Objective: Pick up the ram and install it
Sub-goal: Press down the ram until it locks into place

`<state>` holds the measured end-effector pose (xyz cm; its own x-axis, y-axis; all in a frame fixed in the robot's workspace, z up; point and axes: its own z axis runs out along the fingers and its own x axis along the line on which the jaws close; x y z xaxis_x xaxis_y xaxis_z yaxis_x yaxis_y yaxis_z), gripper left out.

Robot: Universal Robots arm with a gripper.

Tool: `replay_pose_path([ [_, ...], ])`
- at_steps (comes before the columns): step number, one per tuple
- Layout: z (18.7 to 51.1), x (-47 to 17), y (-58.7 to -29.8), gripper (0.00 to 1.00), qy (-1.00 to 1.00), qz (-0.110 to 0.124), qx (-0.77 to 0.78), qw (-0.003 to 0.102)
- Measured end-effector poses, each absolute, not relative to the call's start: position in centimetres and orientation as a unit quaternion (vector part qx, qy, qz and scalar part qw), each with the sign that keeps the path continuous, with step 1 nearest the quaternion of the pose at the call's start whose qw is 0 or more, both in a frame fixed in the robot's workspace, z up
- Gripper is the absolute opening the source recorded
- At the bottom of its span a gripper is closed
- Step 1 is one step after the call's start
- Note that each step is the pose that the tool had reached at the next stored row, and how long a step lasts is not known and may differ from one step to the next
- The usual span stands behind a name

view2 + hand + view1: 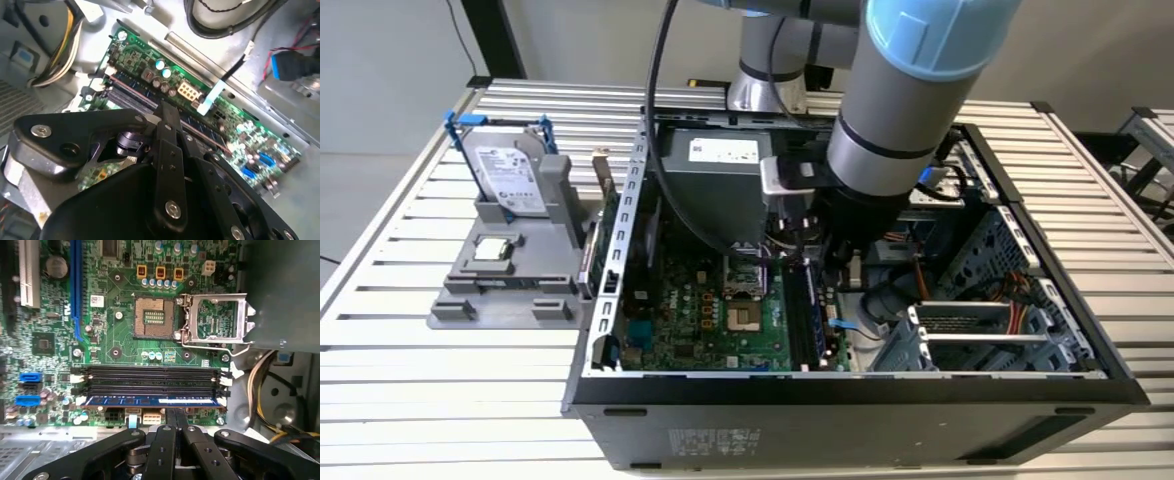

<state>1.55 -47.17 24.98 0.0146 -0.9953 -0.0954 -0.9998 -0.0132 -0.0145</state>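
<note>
The ram [150,401], a long thin stick with a blue look and white labels, lies in the black memory slot closest to my gripper, beside the other black slots [150,375] on the green motherboard [125,345]. My gripper [175,413] is shut, its two fingers pressed together with the tips at the stick's long edge near its middle. The fingers close along the stick's length, not across it. In the second wrist view the shut gripper [168,111] points down at the slots [131,94]. The arm [907,110] reaches down into the open computer case [854,385].
The processor socket [155,315] stands open with its metal bracket [215,320] flipped aside. Cable bundles [262,390] run beside the slots. A power supply [720,165] and drive cage [974,330] flank the arm. Outside the case, a grey stand holds a hard drive [507,175] and a processor chip [491,248].
</note>
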Motion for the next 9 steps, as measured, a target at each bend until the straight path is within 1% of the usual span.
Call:
replay_pose_path([
  [6, 27.7, 1.6, -47.2, 0.0, 0.701, 0.029, -0.711, 0.039],
  [9, 28.0, 1.6, -47.2, 0.0, 0.701, 0.029, -0.711, 0.039],
])
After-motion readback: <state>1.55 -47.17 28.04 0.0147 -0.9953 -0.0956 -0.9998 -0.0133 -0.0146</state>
